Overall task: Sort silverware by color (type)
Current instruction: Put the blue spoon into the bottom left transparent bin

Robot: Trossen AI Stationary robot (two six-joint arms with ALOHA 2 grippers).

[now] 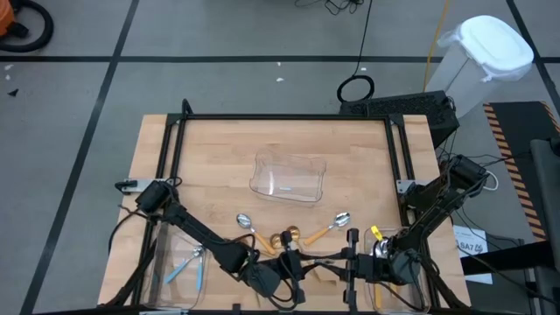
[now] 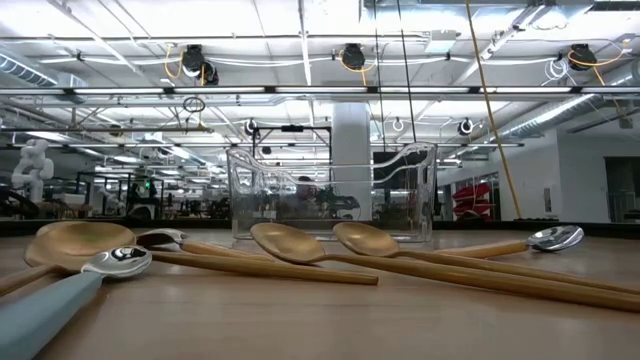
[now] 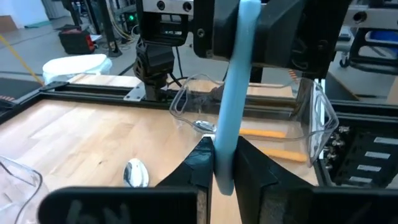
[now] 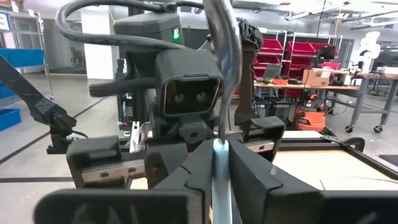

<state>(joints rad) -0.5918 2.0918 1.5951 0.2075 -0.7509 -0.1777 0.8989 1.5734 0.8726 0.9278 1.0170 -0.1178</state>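
On wooden table (image 1: 219, 157) | clear tray (image 1: 288, 177) (centre) | spoons (image 1: 289, 234) nearby

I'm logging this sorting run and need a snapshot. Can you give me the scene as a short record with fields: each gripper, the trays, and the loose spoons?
left gripper: near table edge, shut on blue handle of a spoon
right gripper: near table edge facing the left one, shut on the same spoon's blue handle, just below the silver part
centre tray: clear, nothing seen inside
left tray: holds blue-handled spoons
right tray: holds orange-handled spoons
loose on table: gold spoons, orange-handled spoons
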